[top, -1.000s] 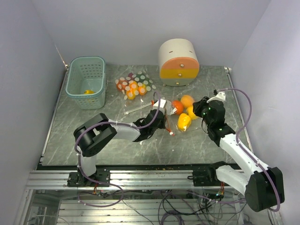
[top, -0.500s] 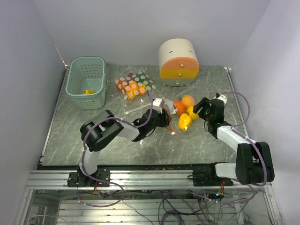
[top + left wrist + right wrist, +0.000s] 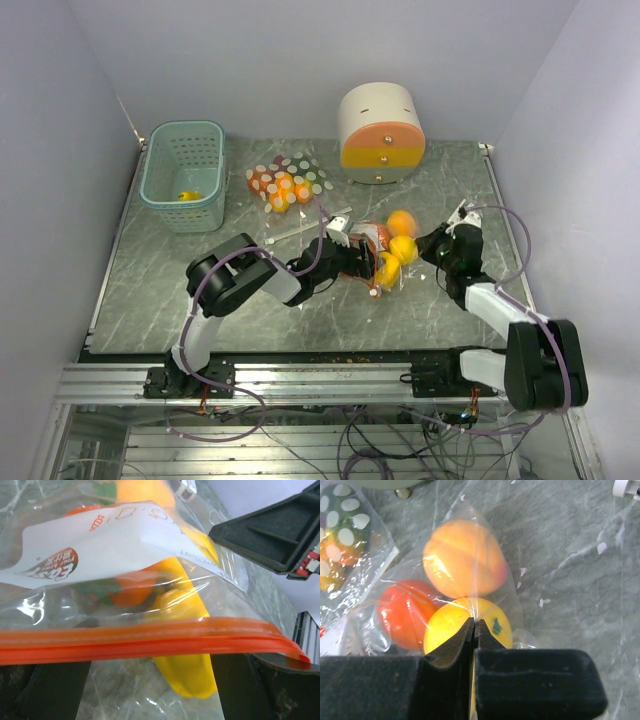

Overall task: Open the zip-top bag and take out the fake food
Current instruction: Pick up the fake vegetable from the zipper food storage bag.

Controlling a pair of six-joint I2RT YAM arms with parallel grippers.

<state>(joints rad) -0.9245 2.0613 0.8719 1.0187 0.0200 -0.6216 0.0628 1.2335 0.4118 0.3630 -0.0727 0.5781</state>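
Two robot arms meet over a clear zip-top bag [image 3: 383, 252] lying right of centre on the grey marbled worktop [image 3: 160, 300], well in front of the cream-and-orange round container [image 3: 380, 120] at the far edge. The fake food [image 3: 401, 222] sits inside the bag: a round orange piece [image 3: 462, 557], a red one [image 3: 402, 612] and a round yellow one [image 3: 465, 622] pressed together, with a longer yellow piece [image 3: 182, 665] lying nearer the bag's orange zip strip [image 3: 150, 640]. The left gripper [image 3: 147, 692] reaches in from the left with its jaws spread wide and nothing clamped between them, and the zip strip runs across the front of both fingers [image 3: 55, 690], its edges parted around them. The right gripper [image 3: 474, 630] comes in from the right, its jaws pressed fully together, and a crease of the bag's film runs down over the yellow piece straight into the tips, so they appear to pinch the plastic. Towards the far left corner stands a teal basket [image 3: 215, 160] with a small yellow item [image 3: 189, 196] in it, and between the basket and the container lies a second clear packet [image 3: 287, 180] of orange and spotted pieces
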